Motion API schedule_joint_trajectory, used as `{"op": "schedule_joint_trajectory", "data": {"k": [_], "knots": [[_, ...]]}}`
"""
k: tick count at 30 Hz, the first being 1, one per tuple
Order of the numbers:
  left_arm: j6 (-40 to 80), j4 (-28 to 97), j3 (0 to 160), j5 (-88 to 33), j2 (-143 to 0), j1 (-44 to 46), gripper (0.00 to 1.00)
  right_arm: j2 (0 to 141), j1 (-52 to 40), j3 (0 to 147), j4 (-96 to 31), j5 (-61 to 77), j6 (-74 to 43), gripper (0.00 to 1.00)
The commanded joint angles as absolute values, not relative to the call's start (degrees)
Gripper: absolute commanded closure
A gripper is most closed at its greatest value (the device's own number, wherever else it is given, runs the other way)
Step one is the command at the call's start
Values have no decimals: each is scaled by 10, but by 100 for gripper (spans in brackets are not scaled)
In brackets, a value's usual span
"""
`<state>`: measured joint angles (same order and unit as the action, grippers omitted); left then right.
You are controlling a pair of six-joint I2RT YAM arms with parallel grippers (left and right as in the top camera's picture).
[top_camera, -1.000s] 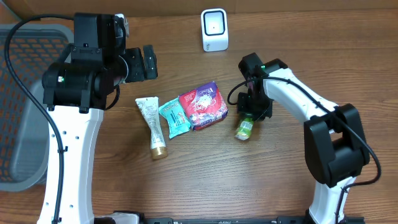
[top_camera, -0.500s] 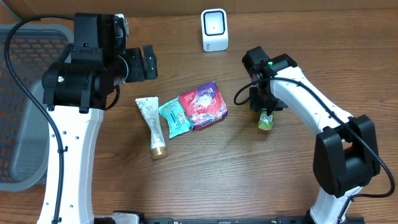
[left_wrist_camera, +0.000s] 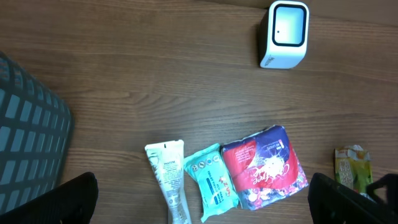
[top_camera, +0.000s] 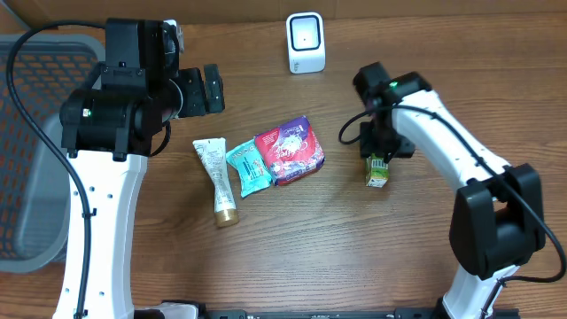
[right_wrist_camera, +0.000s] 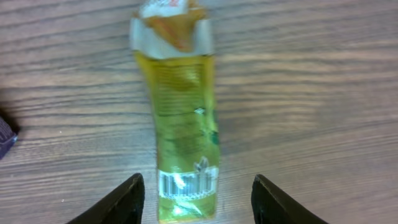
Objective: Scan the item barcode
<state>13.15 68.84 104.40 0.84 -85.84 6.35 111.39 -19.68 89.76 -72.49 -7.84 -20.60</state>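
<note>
Green-yellow sachet [top_camera: 376,171] lies flat on the table [top_camera: 292,257], at 3 o'clock from the purple pack [top_camera: 289,151], apart from it. Scanner [top_camera: 306,42] sits at 11 o'clock from the sachet. Right gripper [right_wrist_camera: 198,204] hangs over the sachet, jaws apart, one finger on each side, apparently not touching. Barcode [right_wrist_camera: 186,183] faces up, blurred. Left gripper [top_camera: 202,90] is at 10 o'clock from the purple pack, spread wide, holding nothing.

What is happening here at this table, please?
The right gripper hovers open over a small green packet lying flat on the table, its barcode facing up. The fingers stand either side without touching it. The white scanner stands farther back. The left gripper hangs open, holding nothing.
</note>
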Motion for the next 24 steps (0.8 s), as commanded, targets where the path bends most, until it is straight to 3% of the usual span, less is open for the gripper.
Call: {"op": "schedule_joint_trajectory", "data": {"k": [1, 17, 24], "knots": [[124, 688, 1052, 4, -863, 64, 1, 1098, -171, 923, -747, -48, -227, 44], [124, 688, 1052, 4, -863, 64, 0, 1099, -159, 851, -784, -67, -243, 48], [124, 688, 1052, 4, -863, 64, 0, 1100, -163, 814, -744, -63, -242, 47]]}}
